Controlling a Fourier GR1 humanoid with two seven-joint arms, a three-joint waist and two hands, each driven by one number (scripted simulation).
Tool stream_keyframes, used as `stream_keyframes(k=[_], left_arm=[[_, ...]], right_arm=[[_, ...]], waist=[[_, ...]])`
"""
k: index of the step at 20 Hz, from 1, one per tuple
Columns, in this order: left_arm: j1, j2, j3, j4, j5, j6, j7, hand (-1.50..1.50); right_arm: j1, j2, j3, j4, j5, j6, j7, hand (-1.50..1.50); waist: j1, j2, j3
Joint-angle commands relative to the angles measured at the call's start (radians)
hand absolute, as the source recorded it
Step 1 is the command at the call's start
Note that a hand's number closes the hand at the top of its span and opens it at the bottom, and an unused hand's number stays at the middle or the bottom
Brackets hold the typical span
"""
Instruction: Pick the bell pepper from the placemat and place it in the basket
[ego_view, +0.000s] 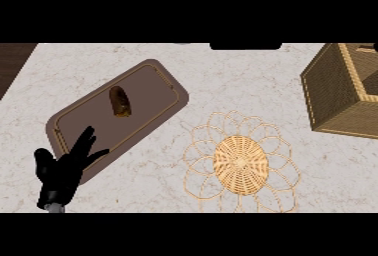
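On the brown placemat lies a small brown oblong item, near the mat's middle; it does not look like a bell pepper. A round wicker basket with a looped wire rim sits on the counter to the right of the mat, with nothing in it. My left hand shows at the lower left, open with fingers straight and pointing up, over the mat's near corner and well short of the brown item. My right hand is out of view.
A tall woven box stands at the right edge, cut off by the frame. The pale marble counter ends at a dark strip in the upper left. A dark object pokes in at the far edge.
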Motion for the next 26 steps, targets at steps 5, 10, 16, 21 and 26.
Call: stream_keyframes(k=[5, 10, 16, 21, 26], left_arm=[[0.075, 0.023, -0.015, 0.077, -0.026, -0.021, 0.044, 0.00], [0.064, 0.013, -0.012, 0.033, -0.004, -0.008, 0.107, 0.00], [0.046, 0.000, -0.018, 0.049, -0.029, -0.002, 0.085, 0.00], [0.070, 0.008, -0.005, 0.043, -0.021, -0.009, 0.065, 0.00], [0.015, 0.010, 0.003, 0.092, -0.030, -0.005, 0.093, 0.00]], right_arm=[[0.008, -0.036, -0.081, 0.254, -0.039, -0.083, -0.186, 1.50], [0.009, 0.004, -0.166, 0.351, -0.126, -0.153, -0.253, 1.50], [-0.002, -0.066, -0.216, 0.549, -0.164, -0.179, -0.420, 1.50], [0.090, -0.130, -0.189, 0.609, -0.027, -0.242, -0.440, 1.50], [0.143, -0.141, -0.133, 0.657, 0.001, -0.226, -0.546, 1.50]], waist=[[0.012, 0.012, -0.010], [0.009, 0.009, -0.009], [0.010, 0.011, -0.009], [0.012, 0.015, -0.010], [-0.002, 0.011, -0.010]])
